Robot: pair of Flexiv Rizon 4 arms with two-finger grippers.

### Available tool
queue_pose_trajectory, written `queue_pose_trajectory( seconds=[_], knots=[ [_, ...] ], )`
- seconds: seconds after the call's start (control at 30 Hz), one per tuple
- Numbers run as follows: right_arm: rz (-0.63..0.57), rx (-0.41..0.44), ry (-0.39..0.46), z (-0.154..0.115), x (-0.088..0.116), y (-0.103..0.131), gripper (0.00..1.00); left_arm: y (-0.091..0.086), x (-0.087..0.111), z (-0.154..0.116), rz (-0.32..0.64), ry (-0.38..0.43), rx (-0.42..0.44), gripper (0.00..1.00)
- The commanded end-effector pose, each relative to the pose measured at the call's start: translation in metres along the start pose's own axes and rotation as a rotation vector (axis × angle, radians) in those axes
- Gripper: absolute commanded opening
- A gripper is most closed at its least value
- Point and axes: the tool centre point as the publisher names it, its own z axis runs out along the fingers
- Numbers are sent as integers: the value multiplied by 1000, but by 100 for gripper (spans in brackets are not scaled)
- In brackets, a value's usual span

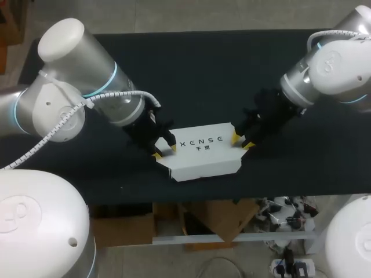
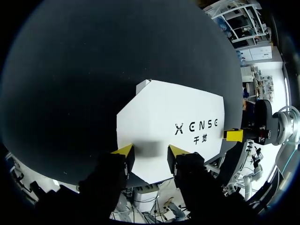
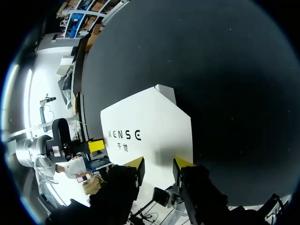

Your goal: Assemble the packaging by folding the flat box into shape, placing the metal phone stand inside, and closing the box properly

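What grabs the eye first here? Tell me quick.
A white box with dark print lies flat on the black table. The left hand sits at its left end and the right hand at its right end, yellow tips apart.

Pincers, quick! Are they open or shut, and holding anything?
Left pincer: open, tips at one end of the white box, holding nothing.
Right pincer: open, tips at the box's other end, holding nothing.
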Motion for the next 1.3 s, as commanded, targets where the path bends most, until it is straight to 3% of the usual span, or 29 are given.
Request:
queue_pose_trajectory(
  seconds=[0.03,0.63,1.3],
  knots=[
    [-3,-2,-7,4,-1,1,42,1,0,4,1,-5,6,45],
    [-42,-39,-54,8,-7,-1,43,1,0,11,22,-14,35,47],
    [-109,-59,-18,12,-13,6,44,-1,0,14,48,16,63,49]
  ],
)
